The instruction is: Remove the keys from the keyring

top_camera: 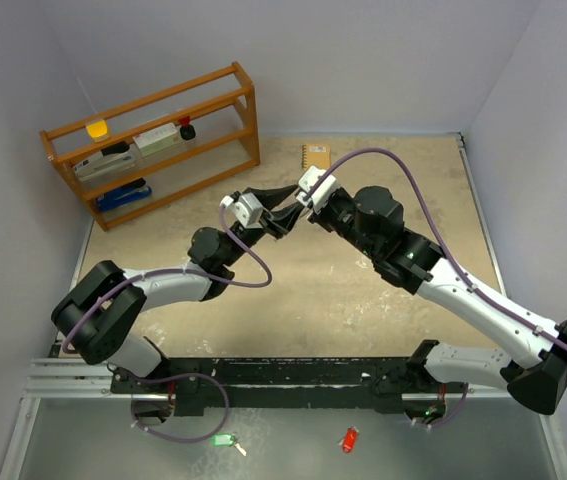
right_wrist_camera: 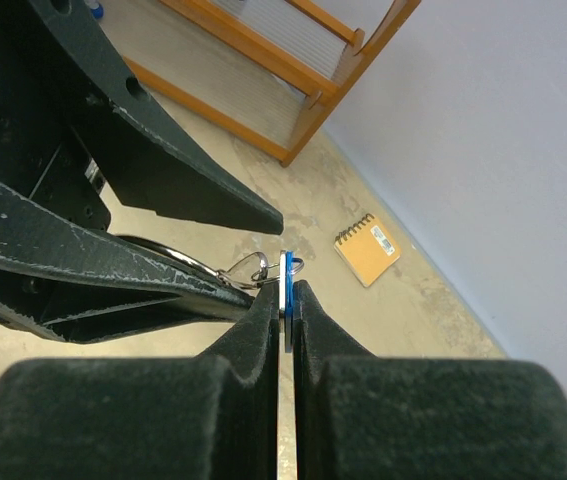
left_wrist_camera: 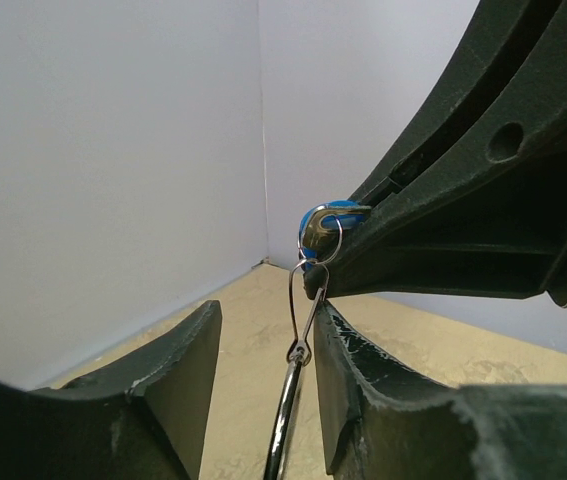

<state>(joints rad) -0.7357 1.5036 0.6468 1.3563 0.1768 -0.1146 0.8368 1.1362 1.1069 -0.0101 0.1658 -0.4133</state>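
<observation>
- Tan tabletop (top_camera: 363, 300), walled on 3 sides.
- Wooden rack (top_camera: 153, 140) at far-L corner, small items on its shelves.
- L arm (top_camera: 153, 290) & R arm (top_camera: 463, 290), both stretched to mid-tabletop, meeting tip to tip above it.
- L fingers (left_wrist_camera: 178, 380): parted, clear gap betw. them, not clamped on anything in the wrist view.
- R fingers (right_wrist_camera: 258, 340): clenched flat on blue-headed key (left_wrist_camera: 335, 214), just beside the L tips.
- Orange spiral notebook (top_camera: 315, 155), flat near far wall, well apart from the fingers.
- Green tag (top_camera: 223, 439) & red tag (top_camera: 349, 439), on near strip in front of the arm bases, apart from each other.
- Thicker silver ring (left_wrist_camera: 283, 420), seen edge-on in the gap betw. L fingers, close against one; can't tell if touching.
- Same blue-headed key: edge-on in R wrist view, head poking out past the tips.
- Keyring (left_wrist_camera: 292, 300): thin wire loop, up off the tabletop, one end thru the key head, other end linked to the thicker silver ring.
</observation>
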